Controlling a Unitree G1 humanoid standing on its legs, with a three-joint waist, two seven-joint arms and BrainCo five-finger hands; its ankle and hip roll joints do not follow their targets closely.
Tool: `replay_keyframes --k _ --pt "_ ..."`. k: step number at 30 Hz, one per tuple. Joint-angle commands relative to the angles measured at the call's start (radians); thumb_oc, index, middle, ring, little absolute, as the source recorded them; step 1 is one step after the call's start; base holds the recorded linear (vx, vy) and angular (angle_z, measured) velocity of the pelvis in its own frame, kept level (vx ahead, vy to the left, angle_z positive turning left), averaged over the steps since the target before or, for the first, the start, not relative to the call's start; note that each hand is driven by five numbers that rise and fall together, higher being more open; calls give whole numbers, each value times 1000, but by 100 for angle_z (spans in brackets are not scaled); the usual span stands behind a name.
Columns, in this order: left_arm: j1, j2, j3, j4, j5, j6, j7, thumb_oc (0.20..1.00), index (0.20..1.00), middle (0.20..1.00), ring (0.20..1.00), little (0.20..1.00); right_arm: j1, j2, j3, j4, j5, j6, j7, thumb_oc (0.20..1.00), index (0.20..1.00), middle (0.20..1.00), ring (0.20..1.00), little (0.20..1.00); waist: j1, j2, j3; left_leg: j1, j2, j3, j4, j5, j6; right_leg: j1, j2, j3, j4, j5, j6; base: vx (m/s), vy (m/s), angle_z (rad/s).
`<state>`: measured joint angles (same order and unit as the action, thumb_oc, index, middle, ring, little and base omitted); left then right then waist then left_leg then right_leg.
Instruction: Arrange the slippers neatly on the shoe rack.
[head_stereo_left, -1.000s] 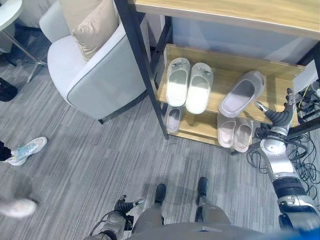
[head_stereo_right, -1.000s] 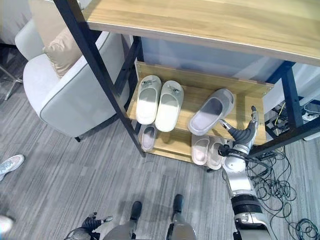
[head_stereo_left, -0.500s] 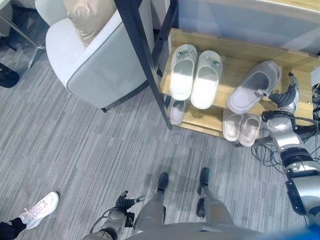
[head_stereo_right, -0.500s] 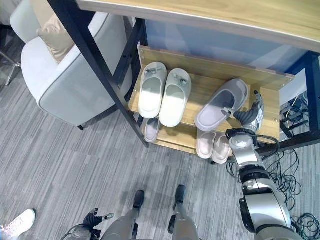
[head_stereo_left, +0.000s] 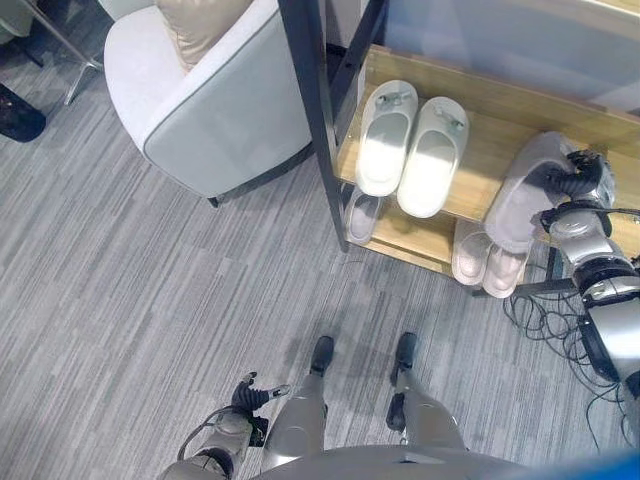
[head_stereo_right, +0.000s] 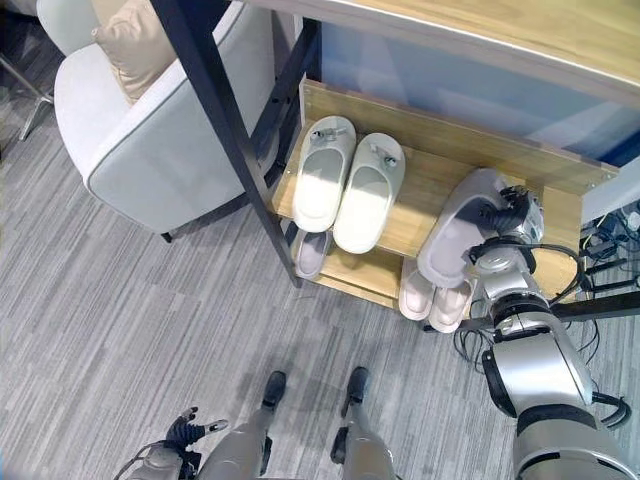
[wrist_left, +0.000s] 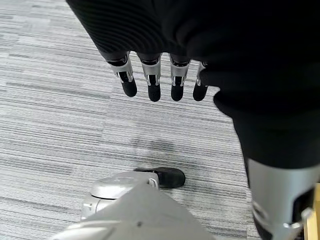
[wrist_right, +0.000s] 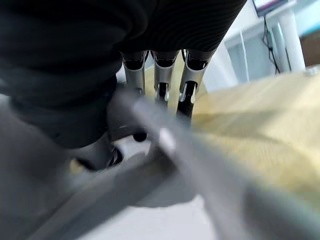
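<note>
A grey slipper (head_stereo_left: 522, 192) is seen lying askew on the upper shelf of the wooden shoe rack (head_stereo_left: 480, 118), its heel hanging over the shelf's front edge toward the right end. The right hand (head_stereo_left: 570, 180) is closed on it: the thumb is hooked into the slipper's opening and the fingers are curled round its side wall, as is also shown in the right wrist view, where the fingers (wrist_right: 160, 85) are pressed against the grey rim. To its left on the same shelf, a pair of pale green slippers (head_stereo_left: 410, 150) is set side by side, toes toward the back. On the lower shelf a pale pink pair (head_stereo_left: 487, 265) is stowed beneath the grey slipper, and a single grey slipper (head_stereo_left: 362, 213) is visible under the green pair.

The step in hand is judged to be the grasping of the grey slipper to lift it off the shelf. The next move is judged to call for the slipper to be lifted off the upper shelf and carried out of the rack, with the grip kept.

The left hand (head_stereo_left: 240, 405) is hung low over the grey carpet (head_stereo_left: 150, 300), fingers (wrist_left: 152, 82) relaxed and holding nothing.

No brand, label or writing can be read.
</note>
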<state>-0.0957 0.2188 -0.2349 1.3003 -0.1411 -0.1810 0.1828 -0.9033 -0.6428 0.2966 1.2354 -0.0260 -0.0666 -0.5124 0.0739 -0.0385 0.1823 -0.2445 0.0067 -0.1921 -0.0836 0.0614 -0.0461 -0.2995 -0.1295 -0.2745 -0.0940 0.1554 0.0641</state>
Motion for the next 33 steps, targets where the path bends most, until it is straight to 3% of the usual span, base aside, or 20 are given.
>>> replay_keyframes --k 1,6,10,11,14,15,16,17,18,22,23,25,28,33 --pt "-16 33 -38 66 13 0 26 1000 1000 1000 1000 1000 42 -3 14 -16 -62 1 -8 200 200 200 200 200 13 -25 -24 -20 2 58 -4 -28 -34 131 -16 3 7 -142 81 -9 -19 4" --pt "-16 24 -6 70 41 12 29 1000 1000 1000 1000 1000 174 -23 -32 -255 -152 -5 -67 200 200 200 200 200 -4 -16 -28 3 12 64 -4 -37 -37 151 -10 5 7 -152 78 -5 -11 0" --pt "-7 14 49 64 49 23 30 1000 1000 1000 1000 1000 467 -11 -183 -658 -232 -29 -71 200 200 200 200 200 -39 -9 -44 47 31 70 -4 -53 -41 193 4 5 9 -175 65 13 -89 -7" --pt "-7 13 77 58 47 26 31 1000 1000 1000 1000 1000 566 6 -232 -771 -248 -49 -62 200 200 200 200 200 -55 -4 -50 69 44 70 -4 -59 -45 213 15 6 17 -193 57 11 -125 -2" --pt "16 10 114 49 20 26 28 1000 1000 1000 1000 1000 691 36 -267 -846 -267 -70 -37 200 200 200 200 200 -61 2 -55 104 66 63 -4 -62 -51 238 35 2 47 -232 41 -34 -193 -6" --pt "40 10 184 21 -72 17 32 1000 1000 1000 1000 1000 811 109 -279 -892 -248 -106 3 200 200 200 200 200 -67 6 -31 127 100 60 73 -63 -57 279 67 -2 99 -289 2 -69 -256 -15" --pt "41 11 183 20 -72 18 32 1000 1000 1000 1000 1000 812 110 -279 -893 -248 -106 3 200 200 200 200 200 -68 6 -29 125 99 59 81 -68 -57 281 67 -3 99 -289 2 -142 -270 11" --pt "32 7 186 2 -99 10 41 1000 1000 1000 1000 1000 847 121 -282 -924 -247 -122 12 200 200 200 200 200 -71 -7 8 62 83 69 215 -79 -63 301 58 -21 112 -301 -12 -121 -77 22" --pt "29 -1 188 -2 -117 4 40 1000 1000 1000 1000 1000 865 119 -284 -929 -254 -124 11 200 200 200 200 200 -73 -10 25 29 80 87 253 -77 -62 305 55 -29 120 -309 -17 -139 -74 51" --pt "48 -3 186 27 -73 10 45 1000 1000 1000 1000 1000 899 140 -234 -938 -249 -123 44 200 200 200 200 200 -52 -24 49 -137 81 154 231 -11 -45 303 62 -13 166 -334 -17 52 94 54" --pt "56 3 171 35 -20 18 42 1000 1000 1000 1000 1000 918 142 -217 -966 -258 -127 62 200 200 200 200 200 -47 -27 37 -117 101 167 176 -5 -41 308 67 2 175 -348 -5 193 186 -72" --pt "76 11 166 44 19 26 31 1000 1000 1000 1000 1000 962 161 -184 -1006 -281 -142 95 200 200 200 200 200 -59 -33 0 -79 94 168 151 12 -25 319 54 12 193 -337 19 333 320 -79" --pt "93 38 155 34 68 22 33 1000 1000 1000 1000 1000 980 194 -118 -1015 -289 -148 144 200 200 200 200 200 -66 -72 -29 -43 62 212 188 -42 6 328 -1 46 207 -306 64 315 360 -24" --pt "39 101 140 -26 84 5 74 1000 1000 1000 1000 1000 965 207 -58 -1003 -296 -148 168 200 200 200 200 200 -69 -95 -43 -42 33 239 215 -90 28 302 -39 63 208 -267 96 99 201 -25"
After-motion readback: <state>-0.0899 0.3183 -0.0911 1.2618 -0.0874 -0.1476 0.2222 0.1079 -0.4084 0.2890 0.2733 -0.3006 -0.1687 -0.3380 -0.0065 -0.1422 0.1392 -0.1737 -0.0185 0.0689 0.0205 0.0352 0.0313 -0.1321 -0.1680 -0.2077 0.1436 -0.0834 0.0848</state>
